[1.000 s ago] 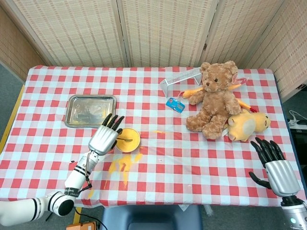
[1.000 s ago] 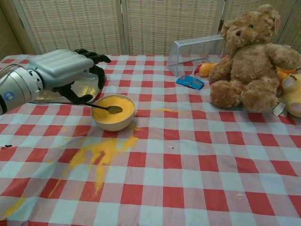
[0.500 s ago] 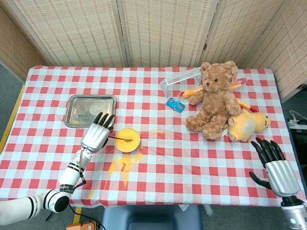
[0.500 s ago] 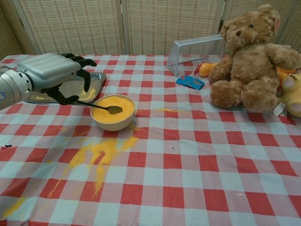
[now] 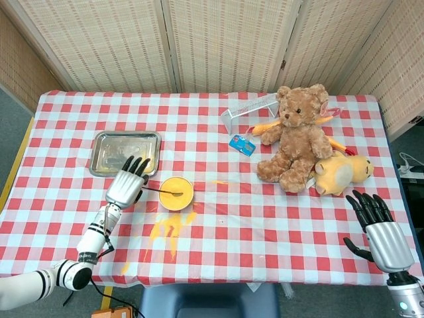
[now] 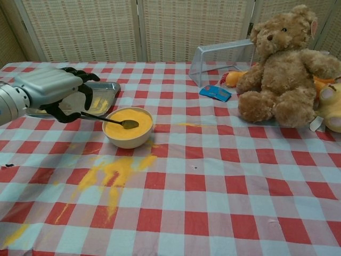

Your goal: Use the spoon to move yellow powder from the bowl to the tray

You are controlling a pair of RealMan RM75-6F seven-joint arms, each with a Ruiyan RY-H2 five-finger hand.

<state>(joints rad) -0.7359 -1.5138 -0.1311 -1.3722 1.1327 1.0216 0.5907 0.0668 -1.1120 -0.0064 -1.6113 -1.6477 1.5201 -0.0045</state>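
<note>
A cream bowl of yellow powder stands left of the table's middle. A metal spoon rests in it, its scoop on the powder and its handle sticking out to the left over the rim. My left hand hovers at the handle's end, thumb below and curved fingers above, apart, with no visible grip on it. The steel tray lies just behind the hand. My right hand is open near the table's front right corner, holding nothing.
Spilled yellow powder streaks the checked cloth in front of the bowl. A brown teddy bear, a yellow plush, a clear rack and a blue packet occupy the right half.
My left hand has drawn back leftward from over the bowl's rim to the handle's end. Spoon, bowl and right hand have stayed put.
</note>
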